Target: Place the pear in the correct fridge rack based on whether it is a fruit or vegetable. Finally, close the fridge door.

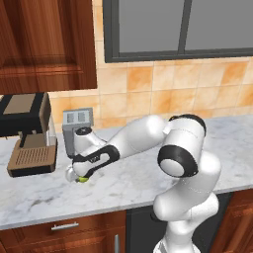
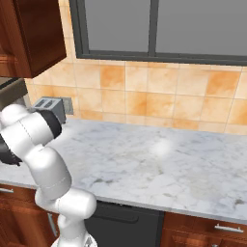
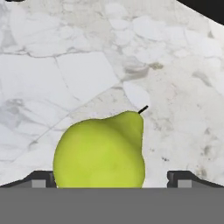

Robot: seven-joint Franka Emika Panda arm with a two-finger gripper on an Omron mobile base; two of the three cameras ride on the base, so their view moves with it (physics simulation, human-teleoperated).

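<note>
One pear [image 3: 99, 151] lies on the marble table [image 1: 148, 178] near its front edge, by the coffee machine [image 1: 30, 133] and toaster [image 1: 77, 120]. It sits between the tips of the claw [image 1: 79, 177], which stand wide and unclenched, likely about to grasp. From the base, the arm reaches far left and low, wrist bent down.

A home kitchen is showing here: a marble surface [image 1: 128, 183] is running under orange wall tiles [image 2: 144, 96] and a window [image 2: 159, 29], with wooden cabinets [image 1: 44, 39], a coffee machine [image 1: 29, 133] and a toaster [image 1: 77, 118] sitting there.
</note>
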